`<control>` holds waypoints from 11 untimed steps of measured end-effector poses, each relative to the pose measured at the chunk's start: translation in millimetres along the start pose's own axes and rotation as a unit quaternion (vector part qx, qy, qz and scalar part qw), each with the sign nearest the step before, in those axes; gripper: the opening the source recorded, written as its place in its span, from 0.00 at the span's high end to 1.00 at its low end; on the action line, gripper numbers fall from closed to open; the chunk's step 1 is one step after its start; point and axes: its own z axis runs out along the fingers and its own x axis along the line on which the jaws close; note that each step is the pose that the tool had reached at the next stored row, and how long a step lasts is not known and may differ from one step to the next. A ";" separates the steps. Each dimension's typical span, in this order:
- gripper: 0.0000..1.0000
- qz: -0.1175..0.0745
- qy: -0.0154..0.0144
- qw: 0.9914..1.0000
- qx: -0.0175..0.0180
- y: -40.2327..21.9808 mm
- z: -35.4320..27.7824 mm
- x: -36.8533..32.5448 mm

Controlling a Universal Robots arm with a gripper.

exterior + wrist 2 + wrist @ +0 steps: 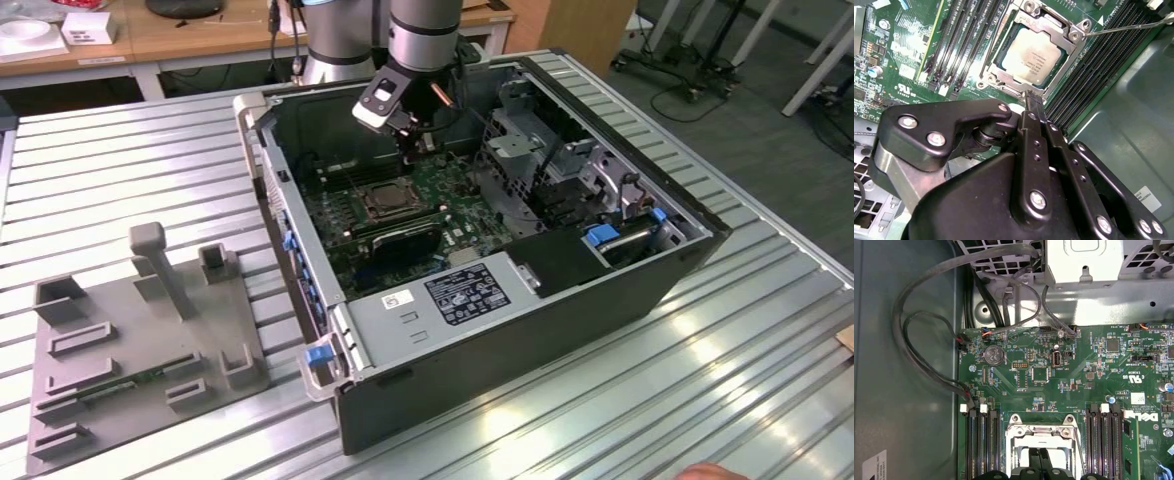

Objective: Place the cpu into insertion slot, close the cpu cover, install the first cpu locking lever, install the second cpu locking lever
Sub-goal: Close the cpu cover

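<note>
The pincer point(1034, 101) is seen pressed together in the second wrist view, with its two narrow black fingers point(1026, 125) flat against each other and nothing discernible between them. The tips are set at the near edge of the socket frame; whether they touch it cannot be told. Just beyond the tips, the cpu point(1029, 56) is seated flat in the insertion slot point(388, 200), silvery top upward. The cpu cover point(1070, 49) is laid down around it, so the chip is framed by the cut-out on all four edges. From the cover's far corner a thin locking lever point(1134, 27) is angled out over the neighbouring memory slots point(1099, 75), apart from the frame. Memory slots are ranged closely along two opposite sides of the socket, and little free board is left at those edges.

In the first wrist view the green motherboard point(1054, 385) is spread beyond the socket. Its straight edge is met by the grey case floor point(904, 390), across which black cables point(929, 285) are looped.

In the exterior view the arm point(427, 30) is seen reaching through the open side of the computer case point(534, 330). The board is enclosed by the case walls, and a grey metal bracket point(514, 140) stands close beside the wrist. The case is laid on the ribbed metal bench point(160, 170), close beside a grey fixture plate point(134, 345) toward the exterior view's left
</note>
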 end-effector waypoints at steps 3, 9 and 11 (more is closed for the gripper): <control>0.89 0.000 0.000 1.000 0.001 0.0 0.0 0.0; 0.89 0.000 0.000 1.000 0.001 0.0 0.0 0.0; 0.89 0.000 0.000 1.000 0.001 0.0 0.0 0.0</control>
